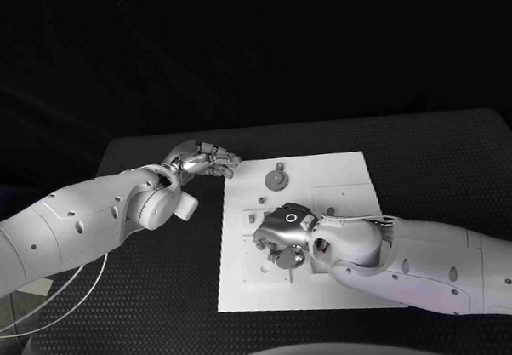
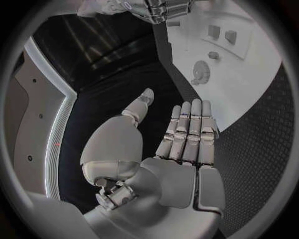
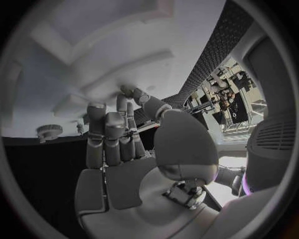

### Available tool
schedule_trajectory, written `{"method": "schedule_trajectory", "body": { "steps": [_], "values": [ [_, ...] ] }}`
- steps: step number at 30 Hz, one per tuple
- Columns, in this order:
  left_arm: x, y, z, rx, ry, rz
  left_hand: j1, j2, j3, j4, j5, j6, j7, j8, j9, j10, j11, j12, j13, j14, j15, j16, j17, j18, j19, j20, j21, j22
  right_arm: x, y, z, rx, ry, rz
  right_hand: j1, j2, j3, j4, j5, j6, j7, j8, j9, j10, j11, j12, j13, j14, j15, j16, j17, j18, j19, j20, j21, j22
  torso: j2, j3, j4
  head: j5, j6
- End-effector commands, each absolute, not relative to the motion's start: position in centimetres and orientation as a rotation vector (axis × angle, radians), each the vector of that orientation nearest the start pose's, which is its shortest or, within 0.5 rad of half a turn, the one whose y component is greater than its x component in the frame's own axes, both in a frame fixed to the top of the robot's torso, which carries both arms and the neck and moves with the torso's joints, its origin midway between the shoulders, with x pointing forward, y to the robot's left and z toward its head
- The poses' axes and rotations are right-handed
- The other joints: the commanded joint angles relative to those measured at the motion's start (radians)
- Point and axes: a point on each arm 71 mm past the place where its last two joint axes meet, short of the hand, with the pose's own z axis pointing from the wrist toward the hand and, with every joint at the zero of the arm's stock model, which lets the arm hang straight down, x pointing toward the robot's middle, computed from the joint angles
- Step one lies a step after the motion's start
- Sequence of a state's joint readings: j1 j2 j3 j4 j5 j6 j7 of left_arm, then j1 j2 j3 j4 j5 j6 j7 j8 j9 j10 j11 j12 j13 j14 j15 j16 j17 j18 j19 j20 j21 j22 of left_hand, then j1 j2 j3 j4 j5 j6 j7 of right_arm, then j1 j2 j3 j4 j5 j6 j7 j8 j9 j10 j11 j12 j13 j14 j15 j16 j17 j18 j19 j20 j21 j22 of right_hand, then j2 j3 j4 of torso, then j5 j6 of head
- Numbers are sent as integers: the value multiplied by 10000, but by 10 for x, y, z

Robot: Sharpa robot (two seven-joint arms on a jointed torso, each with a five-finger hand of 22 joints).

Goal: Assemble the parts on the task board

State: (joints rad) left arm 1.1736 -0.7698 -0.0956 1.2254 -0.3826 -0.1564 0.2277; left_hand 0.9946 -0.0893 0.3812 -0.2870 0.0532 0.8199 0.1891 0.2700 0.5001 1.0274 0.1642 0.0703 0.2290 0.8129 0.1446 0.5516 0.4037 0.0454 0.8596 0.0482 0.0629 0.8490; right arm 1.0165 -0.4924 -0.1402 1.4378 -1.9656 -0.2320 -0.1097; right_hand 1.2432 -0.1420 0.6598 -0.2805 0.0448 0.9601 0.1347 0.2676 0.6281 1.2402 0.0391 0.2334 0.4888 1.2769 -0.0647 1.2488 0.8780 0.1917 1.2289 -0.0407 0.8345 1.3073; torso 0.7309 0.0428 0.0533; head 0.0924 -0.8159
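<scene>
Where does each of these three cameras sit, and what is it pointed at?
Head view: on the robot's head, looking down at the task board; both arms show.
Left wrist view: behind the left hand, facing the board's edge and gear part.
Right wrist view: behind the right hand, over the board.
Shared: the gear part, in all three.

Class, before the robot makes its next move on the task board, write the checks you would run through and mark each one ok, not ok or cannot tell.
1. Task board lies flat on the table: ok.
2. Left hand is off the board, over the table beside it: ok.
3. Left hand holds nothing, fingers straight in its wrist view: ok.
4. Right hand is over the board: ok.
5. Right hand holds a part: cannot tell.
6. Gear-shaped part lies free near the board's far edge: ok.
</scene>
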Motion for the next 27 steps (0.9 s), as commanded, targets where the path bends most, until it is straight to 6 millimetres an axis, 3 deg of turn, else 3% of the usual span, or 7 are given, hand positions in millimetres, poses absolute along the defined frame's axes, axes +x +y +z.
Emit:
{"method": "schedule_trajectory", "body": {
  "steps": [1,13,27],
  "values": [
    [521,250,-235,-8274,17433,-12248,14,99,-66,16,-37,-59,4,50,-10,-13,41,0,-11,14,72,-59,19,75,-8,47,54,-18,408,-49,-306,-8155,16859,6553,152,242,174,-107,35,79,-8,50,23,85,-51,53,46,-36,-115,-56,5,701,23,62,33,172,1,-8,5,-6,22],
    [520,253,-235,-8293,17433,-12217,1,104,-75,19,-37,-73,19,44,-15,-13,46,0,-19,12,74,-74,35,74,-12,49,53,-29,408,-63,-288,-6223,15713,8010,-124,215,311,-74,34,192,-53,106,65,203,-105,73,155,59,-172,-77,6,701,157,24,62,160,-2,-12,3,-14,74],
    [519,256,-236,-8354,17589,-12208,-99,134,-105,56,-37,-116,61,29,-29,1,65,7,-41,46,67,-99,98,79,10,46,64,-58,416,-84,-276,-3931,14853,9376,-276,150,346,-55,33,170,-50,89,70,196,-111,18,157,68,-181,-103,5,701,186,2,58,155,4,9,5,-15,144]
  ]
}}
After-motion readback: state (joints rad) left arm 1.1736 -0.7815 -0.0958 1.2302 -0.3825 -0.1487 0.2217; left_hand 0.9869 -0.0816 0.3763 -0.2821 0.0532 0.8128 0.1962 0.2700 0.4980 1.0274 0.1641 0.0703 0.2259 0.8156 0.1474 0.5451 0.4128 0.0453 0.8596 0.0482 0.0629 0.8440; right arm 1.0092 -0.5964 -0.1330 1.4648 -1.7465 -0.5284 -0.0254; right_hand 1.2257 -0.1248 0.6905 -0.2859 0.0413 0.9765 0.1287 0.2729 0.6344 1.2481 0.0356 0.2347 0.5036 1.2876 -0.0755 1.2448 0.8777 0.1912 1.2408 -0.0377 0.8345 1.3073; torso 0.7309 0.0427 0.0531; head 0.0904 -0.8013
